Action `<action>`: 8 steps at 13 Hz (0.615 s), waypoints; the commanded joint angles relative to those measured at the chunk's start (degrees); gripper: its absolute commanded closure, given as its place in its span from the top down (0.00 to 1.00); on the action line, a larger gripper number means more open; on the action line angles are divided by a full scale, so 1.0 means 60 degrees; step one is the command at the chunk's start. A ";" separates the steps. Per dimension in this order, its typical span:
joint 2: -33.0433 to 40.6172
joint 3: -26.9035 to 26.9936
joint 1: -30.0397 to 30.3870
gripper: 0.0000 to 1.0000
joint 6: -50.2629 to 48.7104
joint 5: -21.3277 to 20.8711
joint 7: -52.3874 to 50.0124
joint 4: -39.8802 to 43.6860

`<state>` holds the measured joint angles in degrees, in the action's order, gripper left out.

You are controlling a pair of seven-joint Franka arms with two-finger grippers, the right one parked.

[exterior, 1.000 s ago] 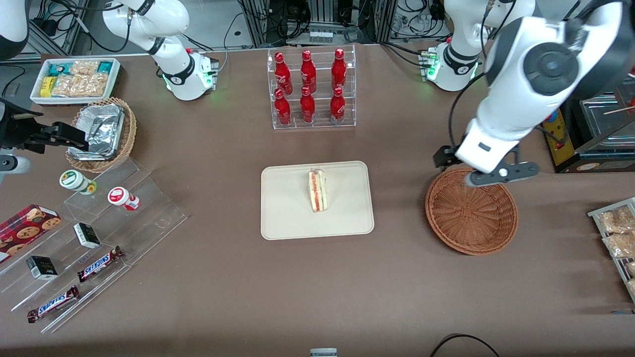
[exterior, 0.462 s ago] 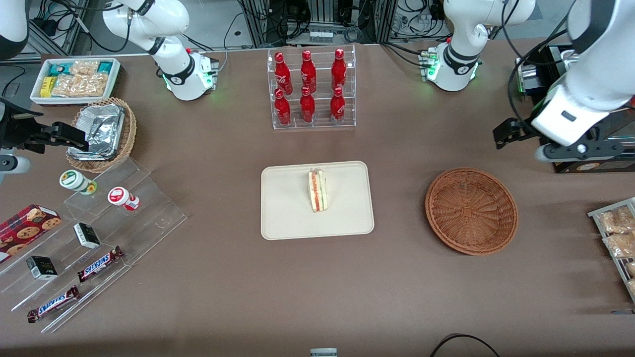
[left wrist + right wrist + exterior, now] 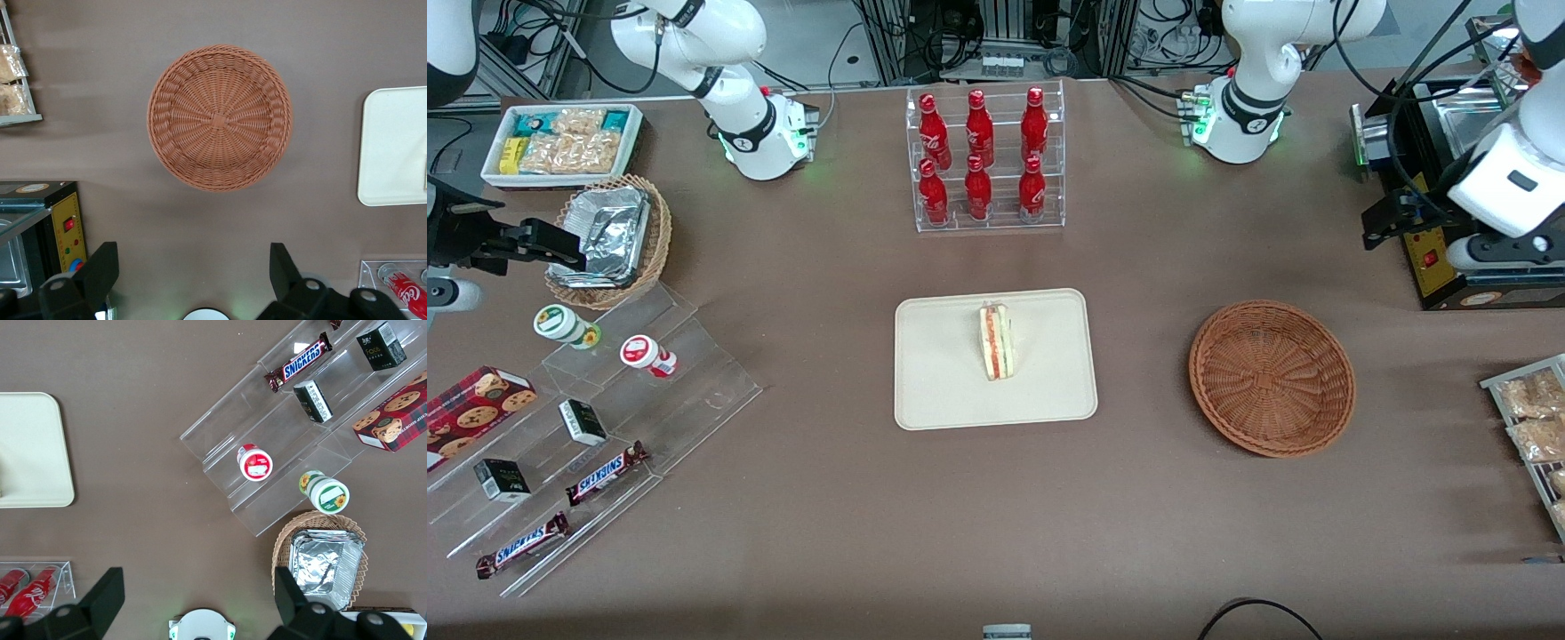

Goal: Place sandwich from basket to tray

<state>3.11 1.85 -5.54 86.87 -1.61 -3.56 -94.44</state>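
Note:
The sandwich (image 3: 996, 341), a pale wedge with red and green filling, lies on the cream tray (image 3: 943, 391) at the table's middle. The reddish-brown wicker basket (image 3: 1272, 378) sits beside the tray toward the working arm's end, with nothing in it. My left gripper (image 3: 1503, 253) hangs high over the black appliance at that end, apart from both. In the left wrist view the gripper (image 3: 192, 263) is open, with nothing between its fingers (image 3: 100, 267). That view shows the basket (image 3: 220, 118) and an edge of the tray (image 3: 393, 147) below.
A clear rack of red bottles (image 3: 983, 160) stands farther from the camera than the tray. A black appliance (image 3: 1440, 240) and a rack of snack packets (image 3: 1529, 418) sit at the working arm's end. Acrylic steps with snacks (image 3: 605, 418), a foil-filled basket (image 3: 609, 240) and a white bin (image 3: 560, 142) fill the parked arm's end.
My gripper has swung away from above the basket's rim toward the working arm's end of the table and risen. The sandwich has stayed on the tray.

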 commanded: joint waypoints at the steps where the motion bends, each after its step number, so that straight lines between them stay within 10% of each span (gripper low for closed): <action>1: -0.0208 -0.0409 0.0410 1.00 0.0038 0.0034 0.0125 0.0064; 8: -0.1221 -0.0733 0.0440 1.00 -0.0050 0.0107 0.0155 0.1311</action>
<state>-3.27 -1.89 -3.84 87.80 -1.54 -3.37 -89.16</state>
